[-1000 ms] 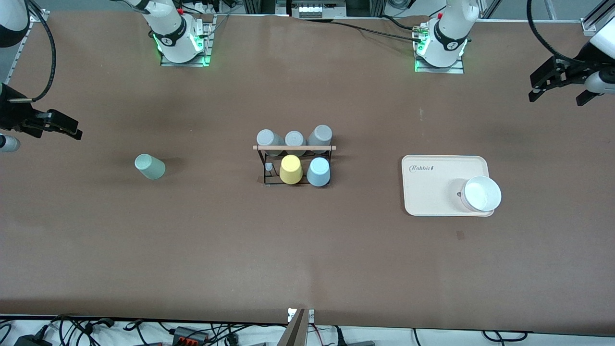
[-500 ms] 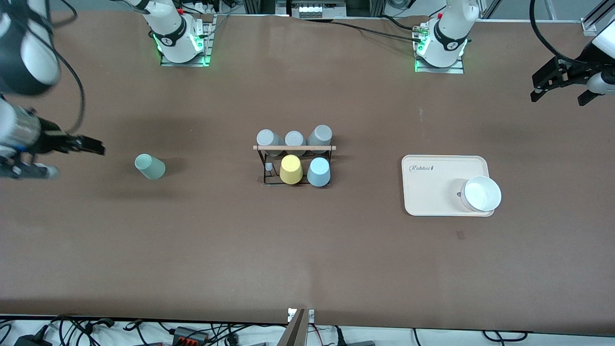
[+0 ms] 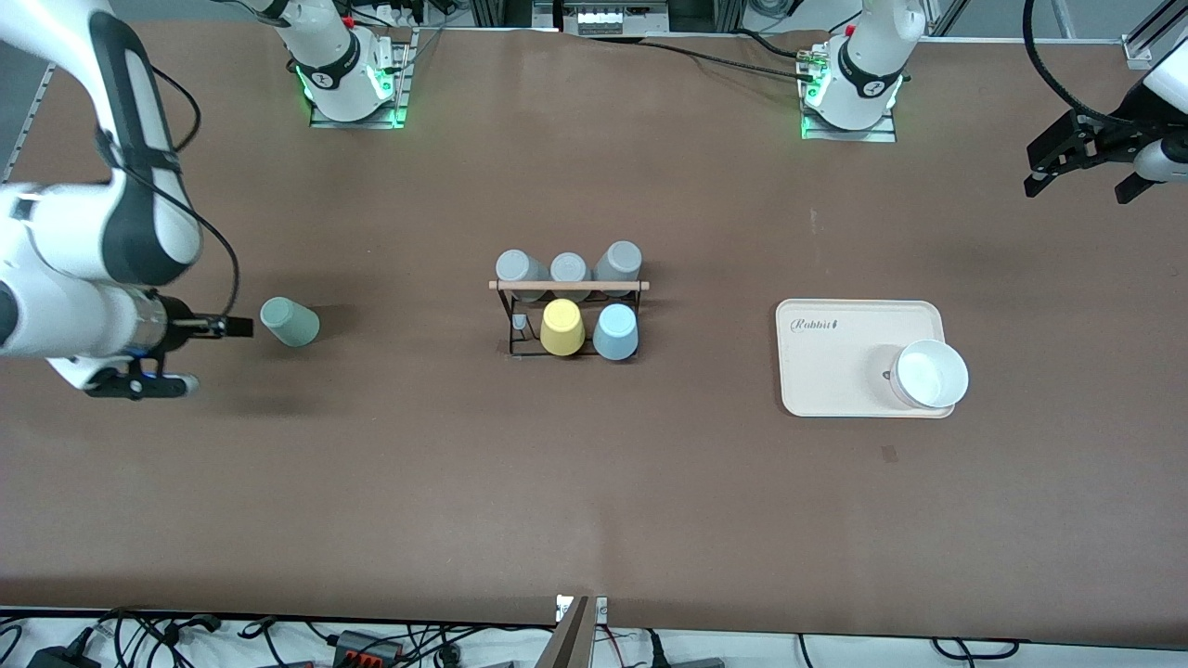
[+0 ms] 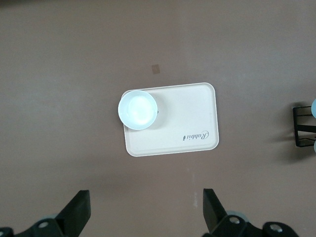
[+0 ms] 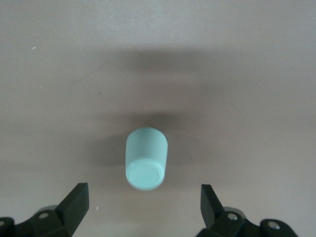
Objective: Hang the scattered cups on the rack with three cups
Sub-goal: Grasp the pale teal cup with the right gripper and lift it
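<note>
One sage green cup loose on surface, toward right arm's end; blue cup already on rack.
Right tool wide beside sage cup, left tool wide, waiting over surface edge; risks nudging or tipping upside-down cup, closing off-centre.

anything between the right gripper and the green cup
No. In the right wrist view only bare brown table separates the open right gripper from the sage green cup standing upside down; the front view agrees.
</note>
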Controlling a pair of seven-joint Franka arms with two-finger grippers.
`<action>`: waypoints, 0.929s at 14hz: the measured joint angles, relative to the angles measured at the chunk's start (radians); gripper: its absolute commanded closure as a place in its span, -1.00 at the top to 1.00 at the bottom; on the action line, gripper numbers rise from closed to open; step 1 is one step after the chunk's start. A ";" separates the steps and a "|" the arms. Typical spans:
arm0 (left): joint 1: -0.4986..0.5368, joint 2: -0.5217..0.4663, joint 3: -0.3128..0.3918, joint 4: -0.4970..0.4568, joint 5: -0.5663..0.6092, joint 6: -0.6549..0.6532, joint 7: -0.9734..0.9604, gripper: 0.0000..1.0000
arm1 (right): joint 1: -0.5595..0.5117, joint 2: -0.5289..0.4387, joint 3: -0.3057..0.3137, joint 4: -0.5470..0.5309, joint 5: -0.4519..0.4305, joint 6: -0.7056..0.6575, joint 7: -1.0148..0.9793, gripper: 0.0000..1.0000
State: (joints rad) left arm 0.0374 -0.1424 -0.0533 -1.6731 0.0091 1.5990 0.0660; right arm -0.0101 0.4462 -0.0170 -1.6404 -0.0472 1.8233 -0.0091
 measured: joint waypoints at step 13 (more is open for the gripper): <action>0.006 0.003 0.000 -0.002 0.000 0.041 -0.005 1.00 | 0.008 -0.066 -0.009 -0.361 0.000 0.330 0.031 1.00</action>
State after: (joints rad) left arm 0.0431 -0.1394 -0.0533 -1.6752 0.0091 1.6400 0.0613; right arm -0.0026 0.3807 -0.0261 -2.0014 -0.0472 2.1530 0.0215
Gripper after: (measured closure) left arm 0.000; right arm 0.000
